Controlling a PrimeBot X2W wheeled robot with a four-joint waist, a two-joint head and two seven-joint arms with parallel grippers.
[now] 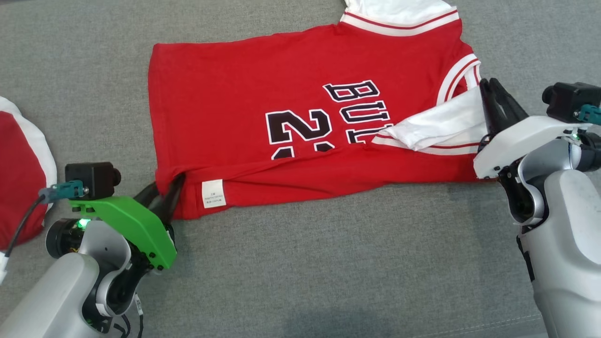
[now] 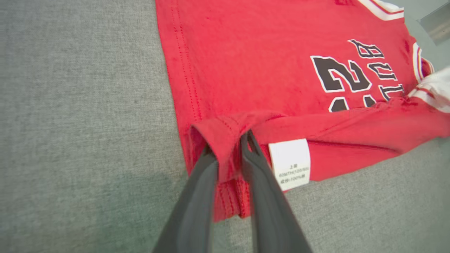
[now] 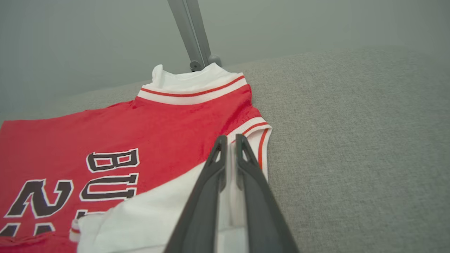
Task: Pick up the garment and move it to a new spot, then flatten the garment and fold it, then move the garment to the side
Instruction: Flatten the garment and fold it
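Note:
A red jersey, the garment, lies spread on the grey padded surface, with black lettering, white trim and its near edge folded over. My left gripper is at the garment's near left corner. In the left wrist view, the garment's hem fold is pinched between the left gripper's dark fingers, next to a white label. My right gripper is at the garment's right side, on the white sleeve. In the right wrist view, the right gripper stands nearly closed with white cloth of the garment between its fingers.
Another red and white cloth lies at the left edge of the head view, close to my left arm. A grey metal post rises behind the collar. Bare grey surface stretches in front of the garment and to its right.

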